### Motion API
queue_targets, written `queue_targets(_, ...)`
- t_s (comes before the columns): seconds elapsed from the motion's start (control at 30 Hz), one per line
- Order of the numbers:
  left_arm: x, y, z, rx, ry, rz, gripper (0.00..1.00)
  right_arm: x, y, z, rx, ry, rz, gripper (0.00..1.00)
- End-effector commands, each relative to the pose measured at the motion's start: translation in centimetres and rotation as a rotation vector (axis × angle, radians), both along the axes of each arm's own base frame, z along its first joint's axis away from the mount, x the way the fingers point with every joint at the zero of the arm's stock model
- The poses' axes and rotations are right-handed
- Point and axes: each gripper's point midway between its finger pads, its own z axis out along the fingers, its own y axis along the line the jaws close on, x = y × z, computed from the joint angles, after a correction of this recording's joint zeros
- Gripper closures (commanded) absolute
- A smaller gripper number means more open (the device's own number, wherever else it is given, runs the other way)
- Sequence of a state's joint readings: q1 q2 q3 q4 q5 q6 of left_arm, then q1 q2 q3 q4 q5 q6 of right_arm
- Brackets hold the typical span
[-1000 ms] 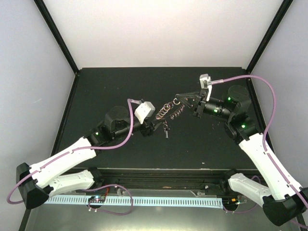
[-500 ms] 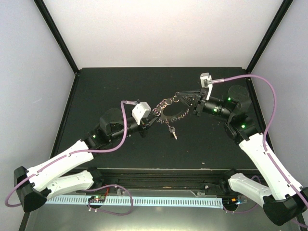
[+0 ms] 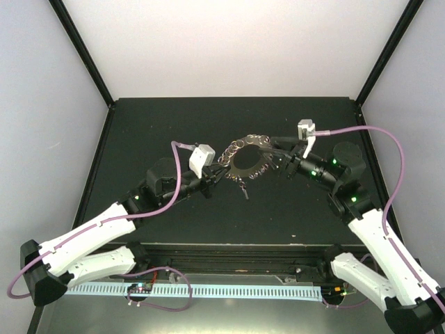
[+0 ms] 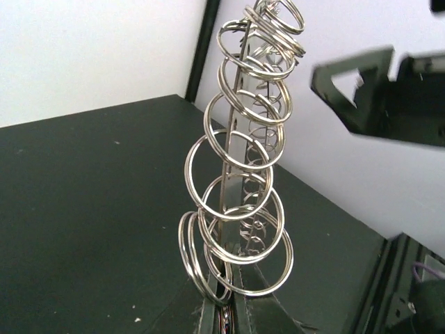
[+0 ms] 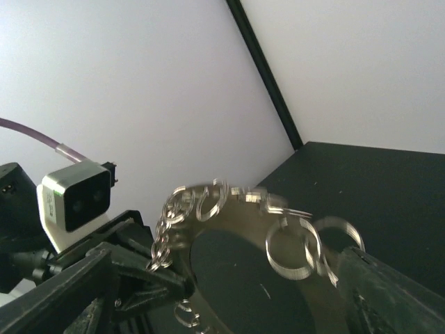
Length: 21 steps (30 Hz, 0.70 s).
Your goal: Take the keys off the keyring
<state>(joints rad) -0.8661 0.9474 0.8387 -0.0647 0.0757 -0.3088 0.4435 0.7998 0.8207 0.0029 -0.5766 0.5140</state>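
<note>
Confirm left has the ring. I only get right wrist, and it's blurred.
Observer: Yes. Left wrist shows the left gripper shut on the rim of the ring, which stands upright from the fingers.
Operator: Key?
Observer: Top view has the key hanging under the ring's near edge.
Operator: Is right off the ring?
Observer: The right gripper is open. Left wrist shows a gap between it and the top loops.
</note>
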Motion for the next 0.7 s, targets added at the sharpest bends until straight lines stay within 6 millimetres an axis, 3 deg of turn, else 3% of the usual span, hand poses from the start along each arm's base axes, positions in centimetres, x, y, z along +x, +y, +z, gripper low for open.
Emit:
queue_targets(0.0, 0.9, 0.9, 5.3, -0.114, -0.021, 0.086, 0.99, -0.7, -0.6, 0.2, 0.081, -0.089, -0.018, 0.12)
queue_targets(0.2, 1.5, 1.0, 6.4, -0.140, -0.001, 0.117, 0.98, -1.4, 0.9, -4.0, 0.139, -0.060, 0.058, 0.17)
queue_targets(0.47, 1.9, 0.9, 7.3, -0.194, 0.032, 0.125, 0.98, -3.0, 5.6, -6.6, 0.096, -0.097, 0.130, 0.34)
queue_targets(0.67, 1.4, 0.9, 8.3, -0.215, 0.030, 0.102, 0.99, -2.4, 6.5, -7.7, 0.106, -0.143, 0.126, 0.33)
